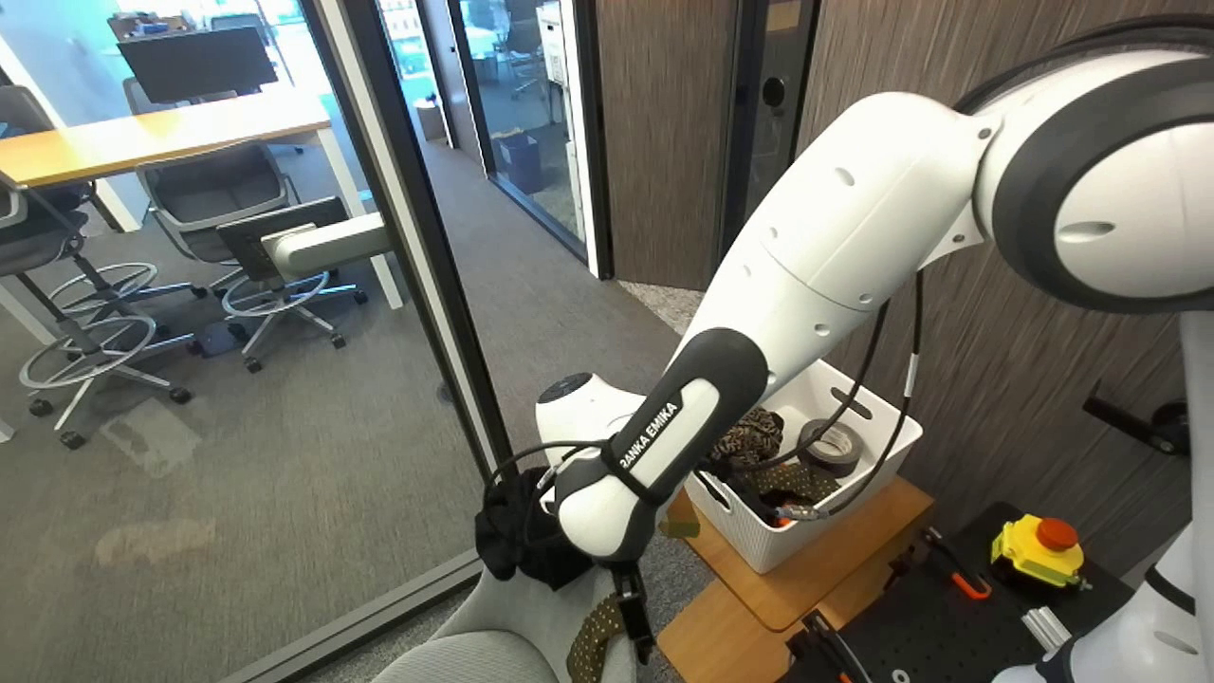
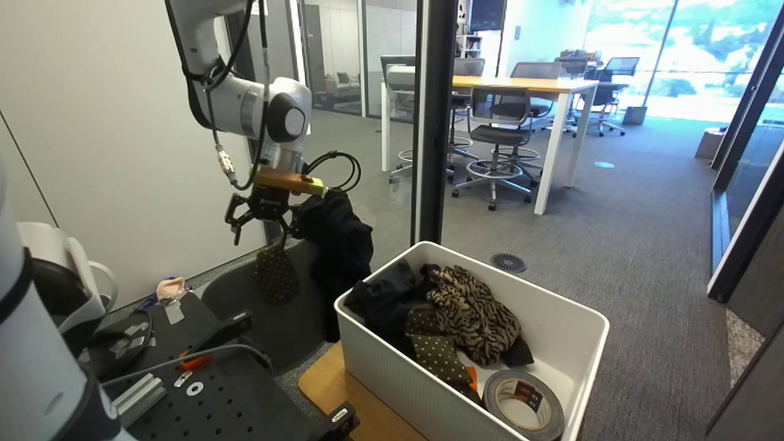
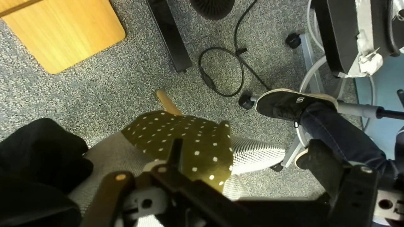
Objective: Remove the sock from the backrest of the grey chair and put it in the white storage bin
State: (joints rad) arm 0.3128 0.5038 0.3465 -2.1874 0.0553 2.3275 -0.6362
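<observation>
An olive sock (image 3: 192, 142) with white dots is draped over the top edge of the grey chair (image 3: 110, 151). In both exterior views the sock (image 1: 594, 643) (image 2: 277, 275) hangs down the backrest. My gripper (image 2: 260, 239) points downward just above it, jaws wide apart and holding nothing. In the wrist view one finger (image 3: 176, 151) overlaps the sock while the opposite finger (image 3: 325, 164) stands well out to the right; whether either touches the cloth I cannot tell. The white storage bin (image 2: 373, 352) (image 1: 773, 545) stands beside the chair.
A black garment (image 2: 343, 239) hangs over the backrest close to the gripper. Dark cloth, a tiger-striped cloth (image 2: 474, 312), another dotted piece (image 2: 441, 361) and a tape roll (image 2: 551, 401) lie in the bin, which rests on a wooden step (image 1: 702, 617). A person's shoe (image 3: 284, 104) shows below.
</observation>
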